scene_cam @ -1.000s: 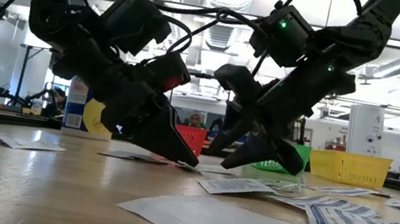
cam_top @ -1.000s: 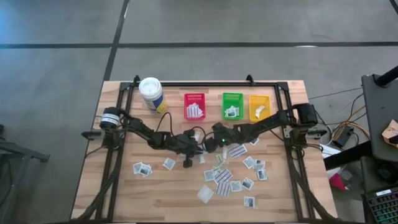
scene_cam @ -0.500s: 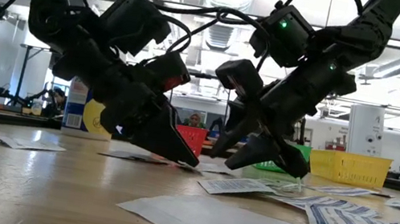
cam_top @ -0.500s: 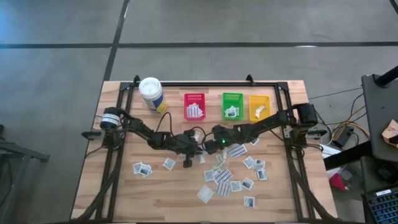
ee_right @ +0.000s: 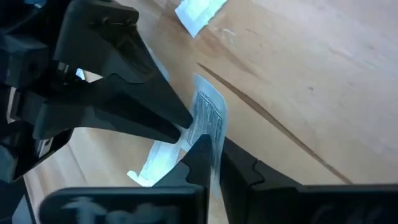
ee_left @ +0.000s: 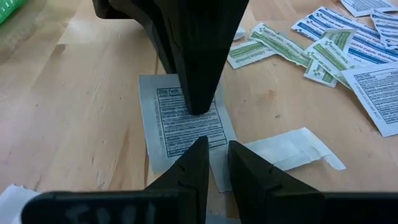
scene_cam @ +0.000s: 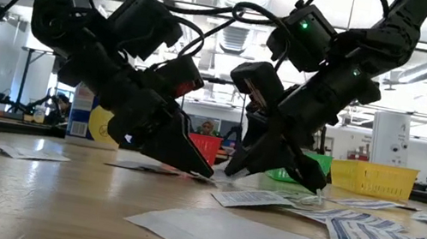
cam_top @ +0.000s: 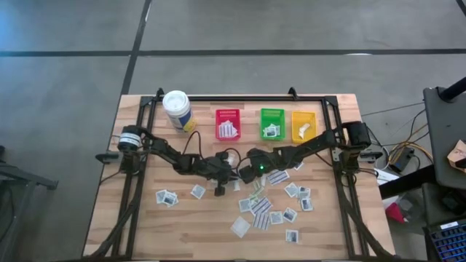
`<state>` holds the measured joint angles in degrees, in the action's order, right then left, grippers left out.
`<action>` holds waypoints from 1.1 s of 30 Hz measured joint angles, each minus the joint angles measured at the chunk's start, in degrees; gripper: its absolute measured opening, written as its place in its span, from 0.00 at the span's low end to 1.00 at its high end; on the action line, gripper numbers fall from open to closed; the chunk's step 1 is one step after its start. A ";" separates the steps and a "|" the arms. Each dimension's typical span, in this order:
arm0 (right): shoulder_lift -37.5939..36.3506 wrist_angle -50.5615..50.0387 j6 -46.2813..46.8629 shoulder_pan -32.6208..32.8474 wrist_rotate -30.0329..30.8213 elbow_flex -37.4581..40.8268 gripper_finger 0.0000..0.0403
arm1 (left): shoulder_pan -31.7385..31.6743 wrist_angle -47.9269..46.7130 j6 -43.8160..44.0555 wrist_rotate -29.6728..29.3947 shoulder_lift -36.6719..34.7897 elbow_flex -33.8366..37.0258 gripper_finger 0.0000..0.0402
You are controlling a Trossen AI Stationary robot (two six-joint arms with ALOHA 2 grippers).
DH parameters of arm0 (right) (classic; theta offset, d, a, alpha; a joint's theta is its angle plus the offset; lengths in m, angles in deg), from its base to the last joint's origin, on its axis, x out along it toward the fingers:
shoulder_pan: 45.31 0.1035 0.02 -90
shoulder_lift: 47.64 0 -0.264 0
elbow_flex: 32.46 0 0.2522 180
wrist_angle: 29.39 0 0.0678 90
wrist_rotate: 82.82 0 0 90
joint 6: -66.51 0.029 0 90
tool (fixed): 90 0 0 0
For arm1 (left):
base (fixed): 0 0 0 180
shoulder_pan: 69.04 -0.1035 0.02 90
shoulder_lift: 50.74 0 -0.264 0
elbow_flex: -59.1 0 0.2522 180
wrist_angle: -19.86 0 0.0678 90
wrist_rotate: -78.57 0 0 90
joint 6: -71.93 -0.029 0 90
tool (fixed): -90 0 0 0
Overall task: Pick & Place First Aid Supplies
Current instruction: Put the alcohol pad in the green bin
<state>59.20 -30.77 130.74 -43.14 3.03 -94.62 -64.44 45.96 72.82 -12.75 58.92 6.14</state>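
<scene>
Right end effector point(ee_right: 214, 163) pinched on printed packet point(ee_right: 208, 118); left end effector point(ee_left: 214, 158) narrow, pinning same packet. Risk: tear or slip on lift.

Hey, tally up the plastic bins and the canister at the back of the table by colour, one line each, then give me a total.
Red bin: 1
Green bin: 1
Yellow bin: 1
White canister with yellow label: 1
Total: 4
</scene>
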 joint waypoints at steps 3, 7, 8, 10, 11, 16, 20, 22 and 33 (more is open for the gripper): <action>-0.02 0.18 -1.24 -0.02 0.08 -0.02 0.02 | -0.16 -0.40 -0.02 -0.12 -0.51 0.02 0.16; -0.10 0.23 -2.49 -0.02 0.23 -0.02 0.02 | -0.16 -1.05 -0.04 -0.29 -1.57 0.13 0.16; -0.12 0.24 -2.77 -0.02 0.24 -0.02 0.02 | -0.17 -1.02 -0.04 -0.31 -1.82 0.13 0.16; -0.14 0.24 -3.44 -0.02 0.27 -0.02 0.02 | -0.18 -1.01 -0.04 -0.31 -2.75 0.13 0.16; -0.20 0.20 -3.80 -0.02 0.30 -0.02 0.02 | -0.18 -0.93 -0.07 -0.31 -3.15 0.13 0.16; -1.37 -0.15 -6.23 -0.04 0.47 -0.07 0.02 | -0.31 -4.18 -0.13 -0.29 -7.52 0.17 0.16; -3.45 -1.32 -8.75 -0.12 0.82 -0.09 0.02 | -0.37 -9.65 -1.29 -0.31 -12.48 0.17 0.16; -4.72 -3.14 -10.06 -0.31 1.35 -0.11 0.02 | -0.37 -12.33 -2.09 -0.45 -15.19 0.17 0.16; -14.25 -11.23 -17.62 -1.37 7.72 -0.16 0.02 | -0.42 -20.32 -2.94 -5.35 -29.60 3.59 0.16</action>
<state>44.95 -41.99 113.12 -44.51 10.75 -94.78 -64.86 25.65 69.88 -18.10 29.32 9.73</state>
